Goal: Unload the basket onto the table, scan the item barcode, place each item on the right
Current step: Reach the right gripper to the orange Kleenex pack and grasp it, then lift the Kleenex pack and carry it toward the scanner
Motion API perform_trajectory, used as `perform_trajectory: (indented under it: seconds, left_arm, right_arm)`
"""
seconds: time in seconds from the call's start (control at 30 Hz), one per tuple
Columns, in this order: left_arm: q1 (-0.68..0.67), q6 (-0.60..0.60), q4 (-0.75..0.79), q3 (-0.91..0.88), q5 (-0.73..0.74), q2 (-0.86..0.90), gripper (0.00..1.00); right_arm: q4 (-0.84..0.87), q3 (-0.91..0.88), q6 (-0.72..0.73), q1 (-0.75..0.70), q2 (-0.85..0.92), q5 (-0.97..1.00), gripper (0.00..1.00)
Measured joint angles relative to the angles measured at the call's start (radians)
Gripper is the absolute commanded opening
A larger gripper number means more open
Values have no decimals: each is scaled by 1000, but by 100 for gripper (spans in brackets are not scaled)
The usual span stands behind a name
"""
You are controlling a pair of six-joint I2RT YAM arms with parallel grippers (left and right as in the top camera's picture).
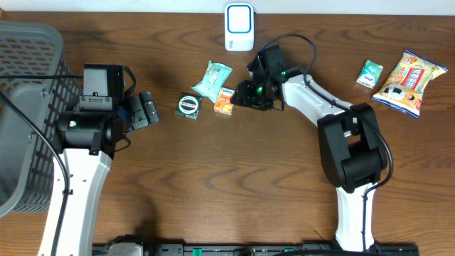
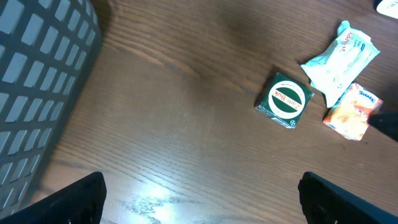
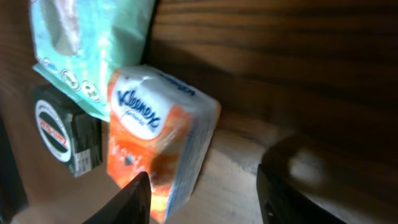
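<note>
The tissue pack point(image 3: 161, 124) is seen nearest, lying on the desk point(image 3: 311, 74) just beside a wipes pouch point(image 3: 93, 43), with a green tin point(image 3: 62, 134) near. It is flanked by the right fingers point(image 3: 134, 199), which are held apart. A gap is left on one side, so no grip is judged made. The left fingers point(image 2: 68, 202) are spread wide and empty, near the basket point(image 2: 37, 74). The task is judged barely begun: nothing is lifted, and the pack is yet to be gripped, raised and shown to the white scanner point(image 1: 239, 27).
</note>
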Motion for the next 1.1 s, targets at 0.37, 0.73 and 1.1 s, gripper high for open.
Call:
perform_trajectory:
  seconds: [0.37,0.73,1.1]
  left_arm:
    - [0,0,0,0,0,0,98]
    - [0,0,0,0,0,0,97]
    - [0,0,0,0,0,0,98]
  right_arm:
    - [132,-48,79,57,-1,-26,8]
    - [115,-58,24,2,-1,-117,1]
    - [114,-63,-186,-227,-88,-499,1]
